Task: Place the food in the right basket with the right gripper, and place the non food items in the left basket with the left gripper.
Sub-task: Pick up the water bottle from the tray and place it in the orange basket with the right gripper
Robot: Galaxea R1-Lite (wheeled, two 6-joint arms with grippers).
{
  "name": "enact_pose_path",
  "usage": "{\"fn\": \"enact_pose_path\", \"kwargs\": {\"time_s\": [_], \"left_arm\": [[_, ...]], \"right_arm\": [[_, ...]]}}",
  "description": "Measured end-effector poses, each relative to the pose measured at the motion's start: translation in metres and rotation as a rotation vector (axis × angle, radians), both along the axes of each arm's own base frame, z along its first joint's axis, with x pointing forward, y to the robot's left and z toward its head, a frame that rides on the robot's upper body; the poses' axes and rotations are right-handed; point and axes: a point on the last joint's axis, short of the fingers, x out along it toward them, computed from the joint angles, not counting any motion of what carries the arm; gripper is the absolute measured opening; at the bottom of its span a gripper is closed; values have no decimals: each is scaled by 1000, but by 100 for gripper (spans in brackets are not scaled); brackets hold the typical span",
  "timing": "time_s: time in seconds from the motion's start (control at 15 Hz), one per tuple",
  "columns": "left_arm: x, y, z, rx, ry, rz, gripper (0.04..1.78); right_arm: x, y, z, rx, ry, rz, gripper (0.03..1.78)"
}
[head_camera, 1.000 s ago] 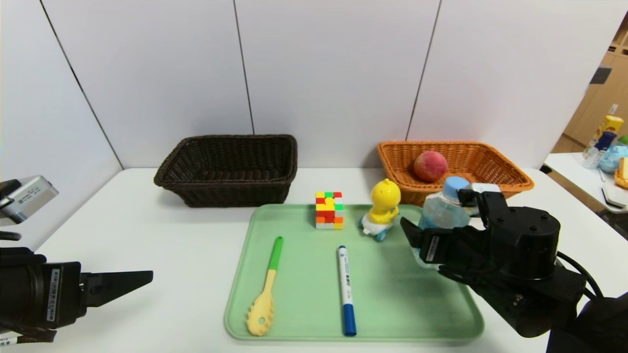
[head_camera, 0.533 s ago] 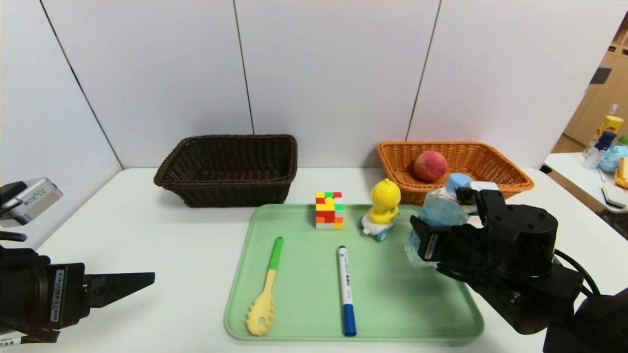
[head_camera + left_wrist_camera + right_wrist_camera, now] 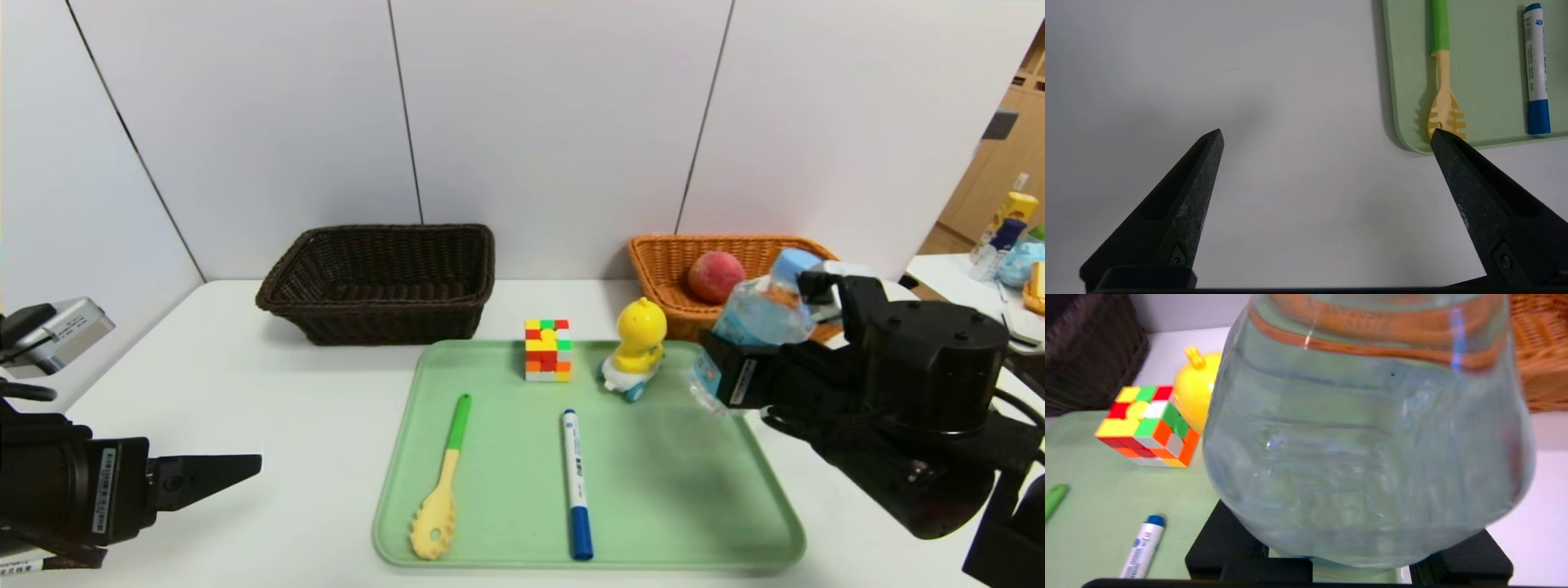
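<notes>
My right gripper (image 3: 755,359) (image 3: 1347,555) is shut on the clear water bottle (image 3: 763,314) (image 3: 1363,449). The bottle hangs tilted above the green tray's far right corner, just in front of the orange right basket (image 3: 661,261). The peach (image 3: 715,276) lies in that basket. On the tray (image 3: 678,490) are the puzzle cube (image 3: 548,349), duck toy (image 3: 637,347), pasta spoon (image 3: 445,482) and marker (image 3: 576,482). The dark left basket (image 3: 380,282) holds nothing I can see. My left gripper (image 3: 237,472) (image 3: 1326,134) is open over bare table, left of the tray.
The white table (image 3: 245,384) ends at a white panel wall right behind both baskets. A side table with bottles (image 3: 1008,237) stands at the far right.
My right gripper shut on the water bottle and lifted it off the tray, tilting it. The left arm barely moved.
</notes>
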Motion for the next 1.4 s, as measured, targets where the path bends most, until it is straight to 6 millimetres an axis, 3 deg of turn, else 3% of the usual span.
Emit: {"fn": "enact_pose_path", "kwargs": {"time_s": [0.27, 0.4, 0.6, 0.8, 1.0, 1.4], "left_arm": [[4, -1, -1, 3, 12, 0, 178], [6, -1, -1, 4, 15, 0, 178], [10, -2, 1, -8, -28, -2, 178], [13, -3, 1, -9, -27, -2, 178], [16, -4, 0, -7, -23, -2, 178], [22, -5, 0, -11, -40, -2, 178]], "right_arm": [[1, -14, 81, 66, -31, 38, 86], [4, -39, 118, 83, -19, 30, 86], [19, -78, 138, 75, 18, 1, 86], [47, -109, 137, 42, 25, -86, 86], [77, -122, 128, 40, 10, -127, 86], [137, -134, 80, 24, 16, -168, 86]]}}
